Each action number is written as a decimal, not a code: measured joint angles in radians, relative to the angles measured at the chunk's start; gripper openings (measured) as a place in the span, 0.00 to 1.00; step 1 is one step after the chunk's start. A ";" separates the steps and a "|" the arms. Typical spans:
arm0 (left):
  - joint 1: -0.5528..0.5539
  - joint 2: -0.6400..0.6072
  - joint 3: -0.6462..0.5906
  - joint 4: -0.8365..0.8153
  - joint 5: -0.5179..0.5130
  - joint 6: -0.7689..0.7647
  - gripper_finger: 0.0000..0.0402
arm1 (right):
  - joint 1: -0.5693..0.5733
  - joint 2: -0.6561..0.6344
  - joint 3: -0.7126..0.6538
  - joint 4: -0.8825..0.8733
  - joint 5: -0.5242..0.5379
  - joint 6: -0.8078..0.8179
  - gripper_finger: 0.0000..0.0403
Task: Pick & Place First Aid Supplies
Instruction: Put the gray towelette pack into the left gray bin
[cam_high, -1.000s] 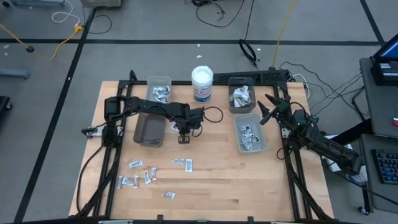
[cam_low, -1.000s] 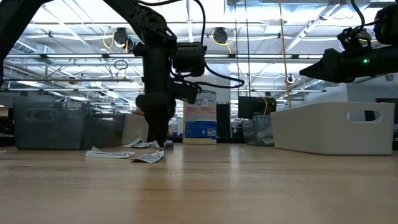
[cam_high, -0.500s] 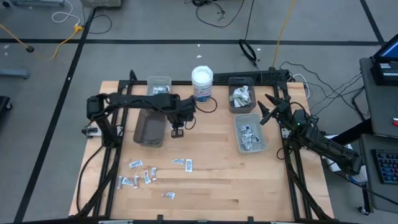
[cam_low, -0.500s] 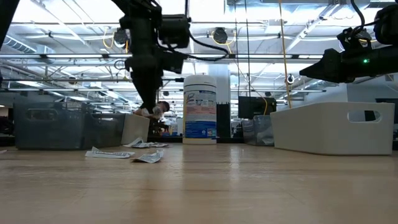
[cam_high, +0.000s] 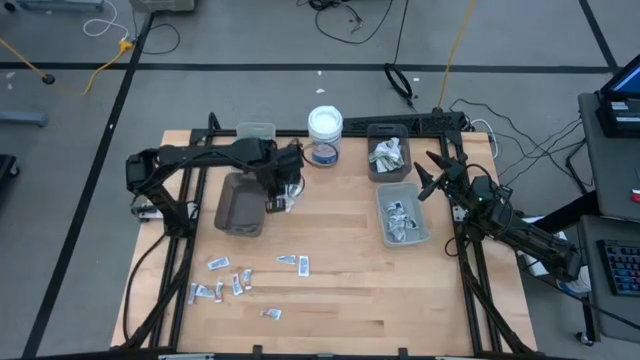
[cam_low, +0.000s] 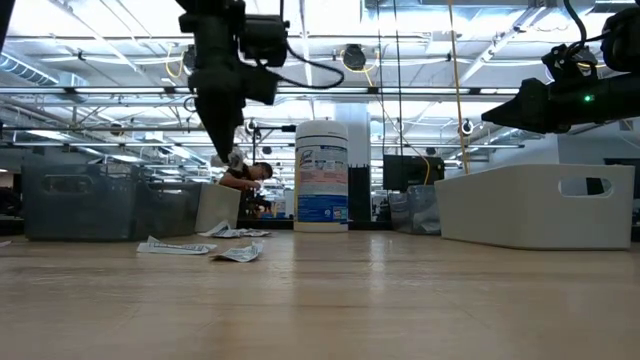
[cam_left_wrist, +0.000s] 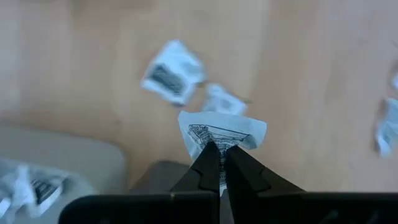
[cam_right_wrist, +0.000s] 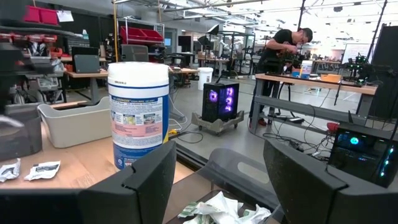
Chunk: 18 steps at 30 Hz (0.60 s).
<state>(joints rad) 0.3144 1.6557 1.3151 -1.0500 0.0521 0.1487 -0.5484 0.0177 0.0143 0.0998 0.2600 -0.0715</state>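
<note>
My left gripper (cam_left_wrist: 216, 149) is shut on one white packet with dark print (cam_left_wrist: 221, 132). It hangs in the air by the right wall of the grey bin (cam_high: 240, 204), and the low view shows it high above the table (cam_low: 232, 158). More first aid packets lie flat on the wood near the table's near-left part (cam_high: 228, 278), with two blurred ones below the gripper (cam_left_wrist: 173, 71). My right gripper (cam_right_wrist: 214, 180) waits open at the table's right side (cam_high: 432, 177), above the white bin of packets (cam_high: 402, 214). My left gripper pinches the white packet by its lower edge (cam_left_wrist: 216, 140) between the two fingertips (cam_left_wrist: 208, 160), pointing down from above. The packet is lifted clear of the table and stands out beyond the fingertips, bent into a shallow arch.
A white round tub with a blue label (cam_high: 325, 134) stands at the far edge, between a clear bin (cam_high: 256, 131) and a bin of crumpled sachets (cam_high: 388, 152). Bare wood lies in the table's middle and near-right part. A person works in the room behind (cam_right_wrist: 281, 46).
My left gripper has risen from the table surface and moved toward the far-left, toward the grey bin, staying shut. The packet it holds has come up with it and now hangs clear of the wood. My right arm has kept still.
</note>
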 joint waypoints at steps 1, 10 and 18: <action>0.022 0.000 0.000 0.000 0.000 -0.011 0.02 | 0.000 0.000 0.000 0.000 0.000 0.000 0.59; 0.246 0.000 0.000 0.004 -0.034 -0.055 0.02 | 0.000 0.000 0.000 0.000 0.000 0.000 0.59; 0.443 0.000 0.000 0.006 -0.073 -0.103 0.02 | 0.000 0.000 0.000 0.000 0.000 0.000 0.59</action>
<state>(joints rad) 0.7574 1.6554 1.3155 -1.0439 -0.0208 0.0454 -0.5482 0.0177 0.0147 0.1000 0.2601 -0.0714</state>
